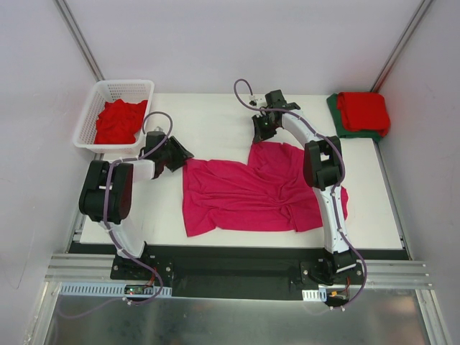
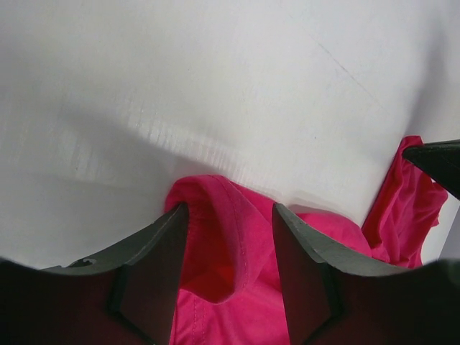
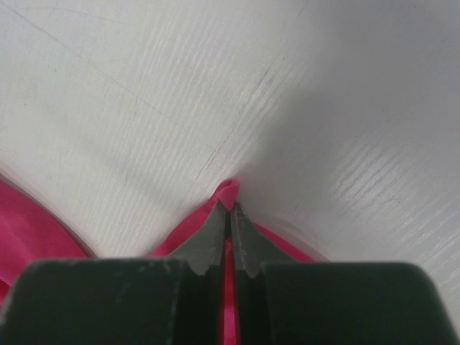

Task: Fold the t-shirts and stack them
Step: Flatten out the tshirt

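The pink shirt point(image 1: 244, 194) lay rumpled mid-way across the table point(image 1: 215, 115). My right gripper point(image 3: 230, 205) pinched its corner at twelve o'clock, anchoring that edge, I judged. My left gripper point(image 2: 230, 215) stood spread around the hem at ten o'clock, poised to bite.

No legible text, label or number anywhere, seemingly.

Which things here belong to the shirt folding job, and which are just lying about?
Job: pink shirt, crumpled red shirts far left, folded red shirt on a green shirt.
Lying about: white basket holding the crumpled ones, table.
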### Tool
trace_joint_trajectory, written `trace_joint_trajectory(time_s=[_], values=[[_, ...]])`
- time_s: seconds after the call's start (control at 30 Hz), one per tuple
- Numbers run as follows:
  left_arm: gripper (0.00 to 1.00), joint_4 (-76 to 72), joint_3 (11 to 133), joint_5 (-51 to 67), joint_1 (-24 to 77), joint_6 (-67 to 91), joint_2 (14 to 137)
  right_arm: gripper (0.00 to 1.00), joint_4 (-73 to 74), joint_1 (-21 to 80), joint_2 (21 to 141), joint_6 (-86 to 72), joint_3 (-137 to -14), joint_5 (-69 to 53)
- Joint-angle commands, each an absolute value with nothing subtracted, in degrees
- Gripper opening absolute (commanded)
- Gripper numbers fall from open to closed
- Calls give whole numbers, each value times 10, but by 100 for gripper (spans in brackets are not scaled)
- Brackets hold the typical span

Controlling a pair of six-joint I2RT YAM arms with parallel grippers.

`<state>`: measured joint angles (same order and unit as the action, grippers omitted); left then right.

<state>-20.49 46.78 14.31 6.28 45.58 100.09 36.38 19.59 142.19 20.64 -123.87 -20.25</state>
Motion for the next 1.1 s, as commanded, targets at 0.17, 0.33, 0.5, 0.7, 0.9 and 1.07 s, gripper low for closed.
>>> trace_joint_trajectory(time_s=[0.17, 0.33, 0.5, 0.7, 0.9, 1.07], values=[[46, -178, 523, 116, 59, 434, 1028, 1, 373, 193, 1412, 219, -1236, -202], [38, -163, 550, 115, 59, 426, 1044, 2, 373, 192, 1412, 219, -1237, -203], [34, -150, 577, 116, 59, 417, 1056, 1, 374, 192, 1412, 219, -1237, -204], [34, -148, 589, 123, 59, 419, 1070, 1, 373, 192, 1412, 219, -1237, -204], [34, -148, 577, 124, 59, 419, 1060, 1, 373, 192, 1412, 219, -1237, -204], [22, -151, 569, 128, 59, 422, 1060, 1, 373, 192, 1412, 219, -1237, -204]])
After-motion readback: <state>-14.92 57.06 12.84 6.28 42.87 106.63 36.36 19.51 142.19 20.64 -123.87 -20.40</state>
